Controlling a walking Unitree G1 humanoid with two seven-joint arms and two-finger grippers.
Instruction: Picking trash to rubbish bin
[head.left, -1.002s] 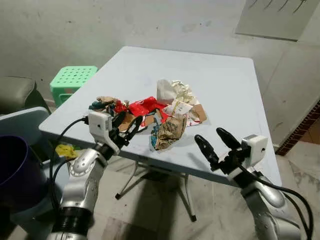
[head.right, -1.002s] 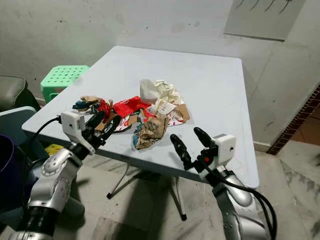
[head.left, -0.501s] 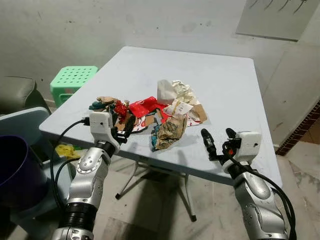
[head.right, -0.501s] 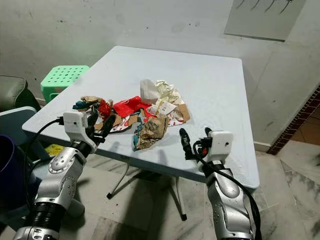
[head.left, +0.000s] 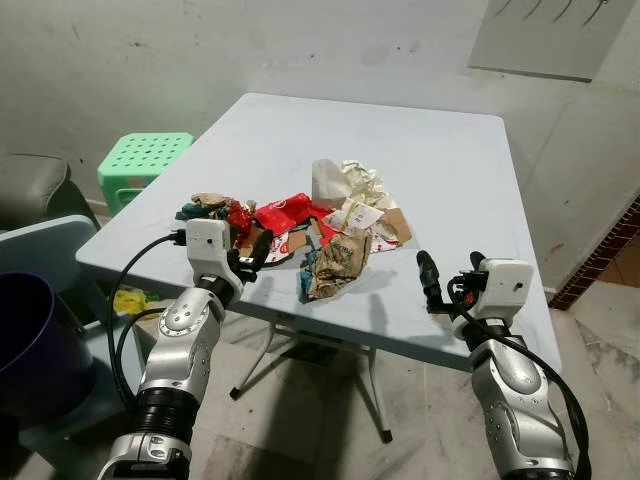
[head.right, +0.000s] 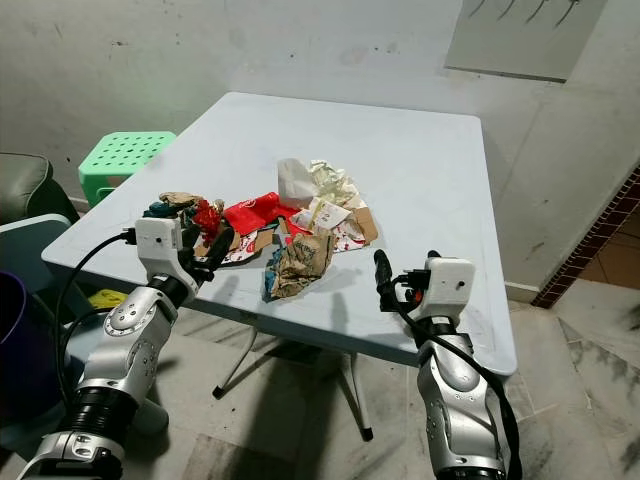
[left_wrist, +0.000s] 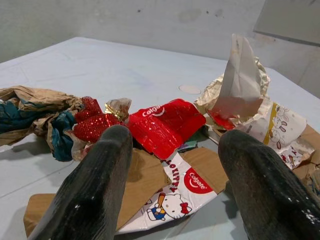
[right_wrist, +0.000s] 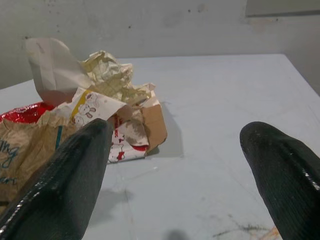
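A pile of trash lies mid-table on the pale blue table (head.left: 450, 190): a red wrapper (head.left: 285, 212), a crumpled brown paper bag (head.left: 338, 265), white crumpled paper (head.left: 335, 180) and a brown-and-teal wad (head.left: 203, 207). My left gripper (head.left: 255, 243) is open at the table's front-left edge, its fingers (left_wrist: 95, 190) pointing at the red wrapper (left_wrist: 165, 125) and a flattened printed carton (left_wrist: 170, 195). My right gripper (head.left: 450, 265) is open over the front-right edge, right of the pile, holding nothing. A dark purple rubbish bin (head.left: 30, 340) stands on the floor at the far left.
A green plastic stool (head.left: 145, 160) stands beyond the table's left side, with a grey seat (head.left: 35, 190) further left. A pale blue chair (head.left: 50, 250) sits beside the bin. A yellow scrap (head.left: 130, 300) lies on the floor under the table's left edge.
My right gripper has swung along the table's front edge, fingers now pointing at the pile. My left gripper has edged closer to the trash. Both stay open.
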